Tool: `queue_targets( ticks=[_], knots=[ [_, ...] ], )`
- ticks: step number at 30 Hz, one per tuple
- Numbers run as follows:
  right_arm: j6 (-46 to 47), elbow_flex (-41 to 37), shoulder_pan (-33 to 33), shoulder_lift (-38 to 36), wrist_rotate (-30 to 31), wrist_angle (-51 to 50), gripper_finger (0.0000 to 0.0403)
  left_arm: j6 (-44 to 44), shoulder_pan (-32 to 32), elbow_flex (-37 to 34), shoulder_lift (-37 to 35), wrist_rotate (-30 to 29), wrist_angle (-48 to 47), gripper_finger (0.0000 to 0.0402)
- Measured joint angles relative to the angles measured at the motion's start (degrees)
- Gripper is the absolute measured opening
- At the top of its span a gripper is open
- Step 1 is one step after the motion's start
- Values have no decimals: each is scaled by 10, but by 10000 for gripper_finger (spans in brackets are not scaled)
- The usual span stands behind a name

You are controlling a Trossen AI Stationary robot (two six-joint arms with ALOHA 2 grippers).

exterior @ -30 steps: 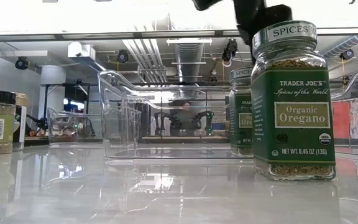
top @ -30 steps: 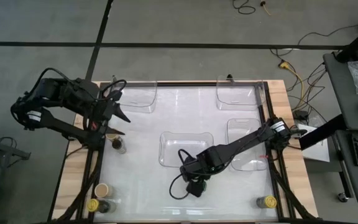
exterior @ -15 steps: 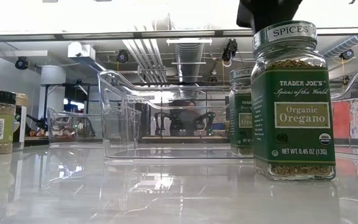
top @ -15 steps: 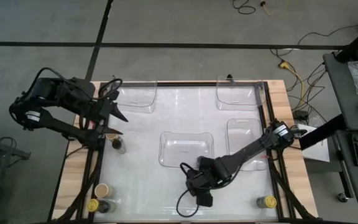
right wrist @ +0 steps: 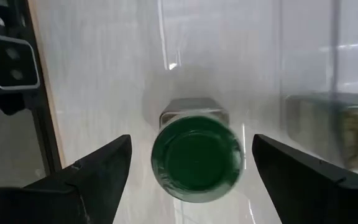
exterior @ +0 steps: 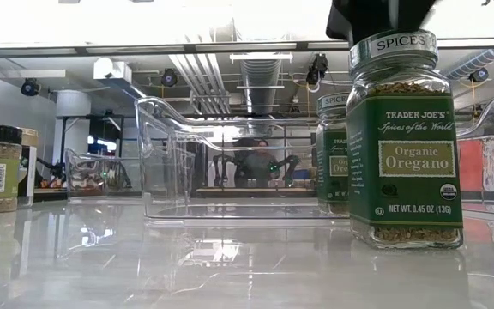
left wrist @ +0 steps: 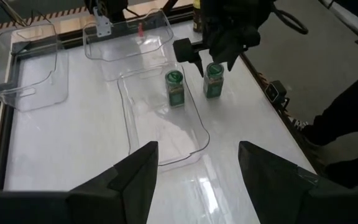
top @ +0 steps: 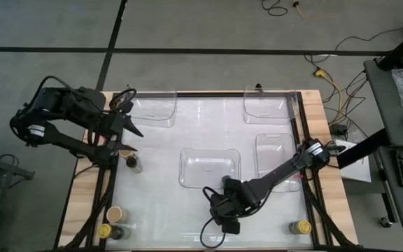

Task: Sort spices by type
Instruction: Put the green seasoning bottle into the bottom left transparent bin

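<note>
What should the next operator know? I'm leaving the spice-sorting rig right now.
Right gripper: open, poised over a green-lidded jar standing on the table just outside the centre tray.
Left gripper: open, empty, at the table's left side.
Done: one green jar stands in the centre tray.
Left: that green-lidded jar, two jars near the left gripper, corner jars at left front, a yellow-lidded jar at right front.

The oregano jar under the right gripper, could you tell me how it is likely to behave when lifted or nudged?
The oregano jar looks like rigid glass, so probably stiff but breakable if dropped. It stands tall on a narrow base, so a sideways nudge near its lid could tip it. The smooth walls may slip; the right gripper, fingers open either side of the green lid, should close squarely.
</note>
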Motion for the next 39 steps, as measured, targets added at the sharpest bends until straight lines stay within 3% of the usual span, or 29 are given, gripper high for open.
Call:
queue_targets(
  ticks=[11, 21, 29, 35, 39],
  knots=[
    [5, 0, 2, 17, 0, -2, 280, 1, 0, 0, -8, 0, 0, 207],
    [15, 3, -3, 19, 0, -7, 199, 1, 0, -1, -17, -9, -35, 207],
    [3, 100, -35, 16, 1, -9, 199, -10, 0, -1, -48, -63, -19, 207],
    [-53, 179, -71, 16, 69, -17, 202, -11, 0, -1, -56, -64, -2, 207],
    [-85, 200, -101, 15, 77, -49, 201, -12, 0, -1, -56, -64, -1, 207]
  ],
)
